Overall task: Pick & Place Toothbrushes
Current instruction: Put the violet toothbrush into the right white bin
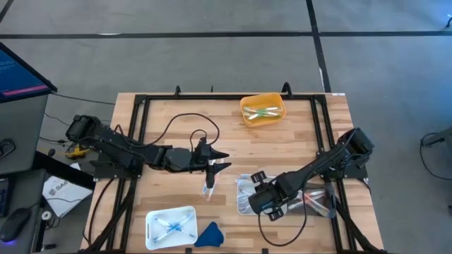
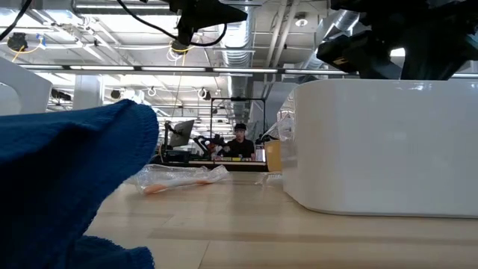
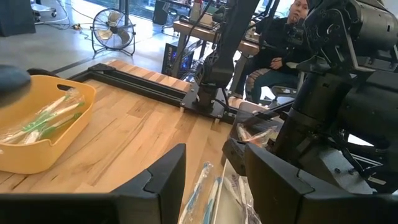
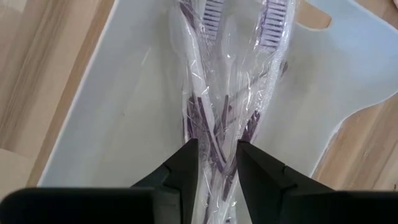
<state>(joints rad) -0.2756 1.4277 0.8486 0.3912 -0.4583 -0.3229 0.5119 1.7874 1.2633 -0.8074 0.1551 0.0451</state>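
A clear packet of purple toothbrushes [image 4: 221,74] lies in the white tray [image 4: 118,106] at the table's right [image 1: 244,207]. My right gripper [image 4: 217,163] points steeply down into that tray [image 1: 256,195] and is shut on the packet. My left gripper [image 1: 226,161] hangs high over the table's middle, pointing right, open and empty [image 3: 214,155]. Under it a blue-and-orange toothbrush packet [image 1: 210,187] lies on the wood. Clear-wrapped blue toothbrushes [image 3: 206,190] show low through the left fingers' gap. My right gripper pinches the clear wrap [image 4: 216,146] of the purple toothbrush packet between its two fingers, where the wrap is bunched narrow. The fingers come from above, slanting down, in line with the brushes. The brush heads [image 4: 212,12] lie farther along the tray floor.
A yellow bin [image 1: 245,116] with green toothbrushes stands at the far middle. A white tray [image 1: 151,220] with blue ones sits at the near left, a blue cloth [image 1: 209,235] beside it. A black cable [image 1: 180,121] loops over the wood. A person [image 3: 292,25] sits beyond the table.
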